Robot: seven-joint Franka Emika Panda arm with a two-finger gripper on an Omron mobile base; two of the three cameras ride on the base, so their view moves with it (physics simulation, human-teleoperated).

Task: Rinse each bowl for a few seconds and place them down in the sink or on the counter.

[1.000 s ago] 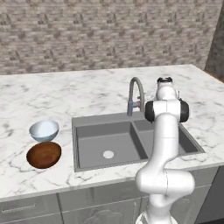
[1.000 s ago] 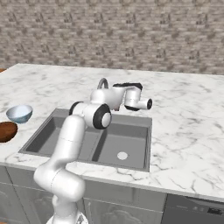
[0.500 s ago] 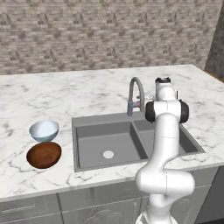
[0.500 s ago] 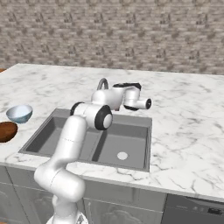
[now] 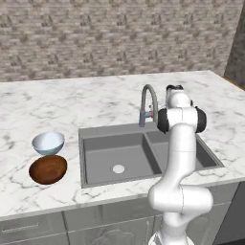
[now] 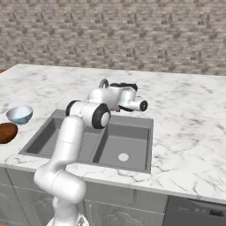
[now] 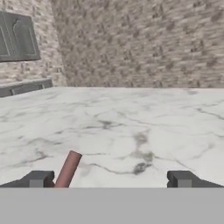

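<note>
Pincer [image 7: 112, 179] wide open, empty

You see a pale blue-white bowl [image 5: 48, 142] and a reddish-brown bowl [image 5: 48, 169] on the grey-veined white marble counter [image 5: 57, 103], beside the grey sink [image 5: 91, 165].

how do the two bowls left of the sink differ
The pale blue-white bowl is glossy and light; the reddish-brown bowl is dark and wood-like. The pale bowl sits farther back on the counter; the brown bowl sits nearer the front edge. In the left base view the brown bowl looks a little wider and shallower. Both are round, upright, empty and close together, left of the sink.
</note>
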